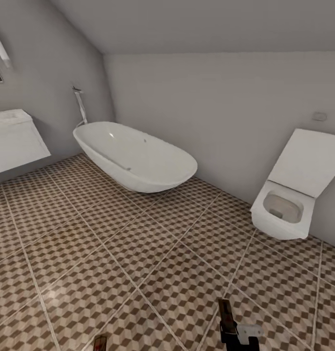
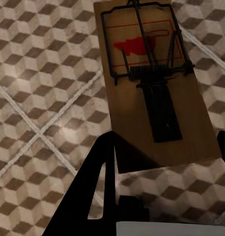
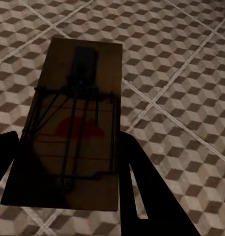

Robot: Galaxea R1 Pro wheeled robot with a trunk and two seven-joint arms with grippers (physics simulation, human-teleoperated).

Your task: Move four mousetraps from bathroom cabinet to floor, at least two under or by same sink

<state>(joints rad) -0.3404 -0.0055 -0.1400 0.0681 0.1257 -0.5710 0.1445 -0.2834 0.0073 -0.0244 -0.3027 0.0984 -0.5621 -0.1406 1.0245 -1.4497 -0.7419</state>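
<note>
2 tan wire-sprung mousetraps (image 2: 156,93) (image 3: 73,128), each claw-held above cube-patterned bathroom floor (image 1: 138,253)

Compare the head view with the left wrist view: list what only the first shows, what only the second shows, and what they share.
Head view only: a white bathtub, a wall-hung toilet and a white vanity at the left edge.

Left wrist view only: a close look at a mousetrap with a red mark and dark wire parts, held between the fingers of the left end effector.

Both: the cube-patterned bathroom floor.
</note>
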